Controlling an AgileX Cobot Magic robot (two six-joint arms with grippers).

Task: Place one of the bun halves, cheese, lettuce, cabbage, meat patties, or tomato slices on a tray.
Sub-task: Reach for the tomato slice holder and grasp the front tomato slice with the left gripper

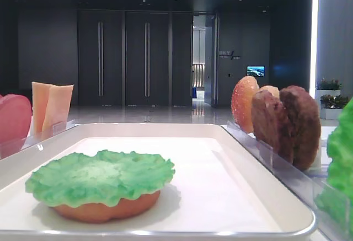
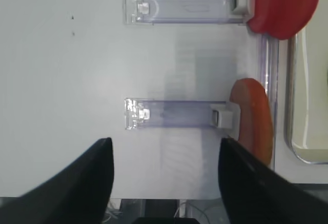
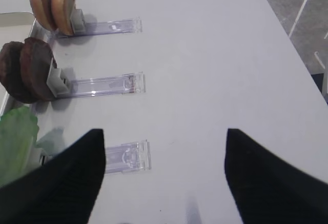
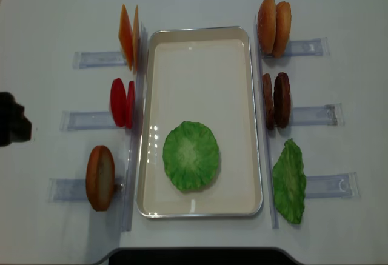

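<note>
A ruffled green lettuce leaf (image 4: 191, 154) lies on a bun half (image 1: 105, 210) inside the white tray (image 4: 200, 207). Left of the tray, cheese (image 4: 128, 37), tomato slices (image 4: 121, 102) and a bun half (image 4: 100, 177) stand in holders. To its right stand two bun halves (image 4: 274, 27), meat patties (image 4: 276, 100) and another green leaf (image 4: 290, 181); which leaf is cabbage I cannot tell. My left gripper (image 2: 164, 142) is open over bare table, left of the bun half (image 2: 253, 119). My right gripper (image 3: 164, 131) is open and empty, right of the green leaf (image 3: 18, 142).
Clear plastic holders (image 4: 100, 59) line both long sides of the tray. The far half of the tray (image 1: 165, 133) is bare. A dark part of the left arm (image 4: 12, 125) shows at the table's left edge. The front table edge (image 2: 164, 199) is close under the left gripper.
</note>
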